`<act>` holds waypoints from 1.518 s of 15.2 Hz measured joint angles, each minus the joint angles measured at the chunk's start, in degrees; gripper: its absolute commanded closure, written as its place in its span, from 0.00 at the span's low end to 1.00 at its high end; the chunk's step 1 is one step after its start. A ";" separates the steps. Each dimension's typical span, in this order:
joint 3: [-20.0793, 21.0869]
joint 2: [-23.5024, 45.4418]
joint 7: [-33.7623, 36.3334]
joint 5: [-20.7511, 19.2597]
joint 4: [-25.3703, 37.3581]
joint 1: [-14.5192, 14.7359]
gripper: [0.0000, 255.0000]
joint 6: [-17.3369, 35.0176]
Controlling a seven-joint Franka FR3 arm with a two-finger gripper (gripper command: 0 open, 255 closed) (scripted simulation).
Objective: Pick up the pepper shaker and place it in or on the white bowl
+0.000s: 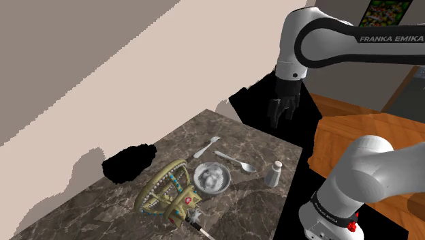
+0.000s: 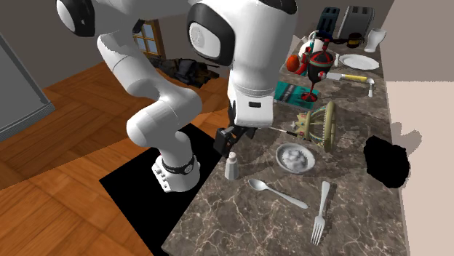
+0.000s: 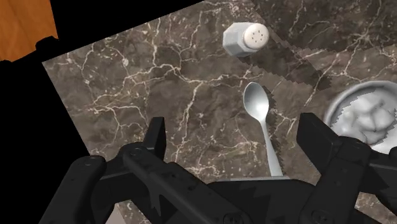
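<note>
The pepper shaker point(image 1: 274, 174) is a small white faceted pot with holes in its top, standing upright near the marble table's edge point(image 2: 232, 166). The white bowl point(image 1: 212, 178) sits a short way from it, with a lumpy pale inside point(image 2: 295, 157). A spoon point(image 1: 236, 161) lies between the two. My gripper point(image 1: 280, 120) hangs open well above the table, holding nothing point(image 2: 226, 141). In the wrist view the fingers point(image 3: 154, 137) stand wide apart; the shaker point(image 3: 245, 38) lies beyond the gripper point(image 3: 234, 137), the spoon point(image 3: 261, 114) below the gap and the bowl point(image 3: 372, 118) off to the side.
A fork point(image 1: 207, 147) lies beyond the spoon. A gold wire ornament point(image 1: 167, 189) rests against the bowl. A black blob point(image 1: 129, 162) sits at the table's wall side. Farther along the counter stand a dark goblet point(image 2: 318, 69), a plate point(image 2: 359, 62) and a toaster point(image 2: 342, 22).
</note>
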 measured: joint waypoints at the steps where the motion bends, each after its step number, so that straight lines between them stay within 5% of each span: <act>1: 0.26 -0.75 0.27 0.72 -1.86 0.34 0.00 0.83; 10: 3.54 -7.31 3.07 8.18 -17.38 4.70 0.00 7.79; 23: 4.83 -7.56 3.08 10.03 -23.47 5.89 0.00 13.60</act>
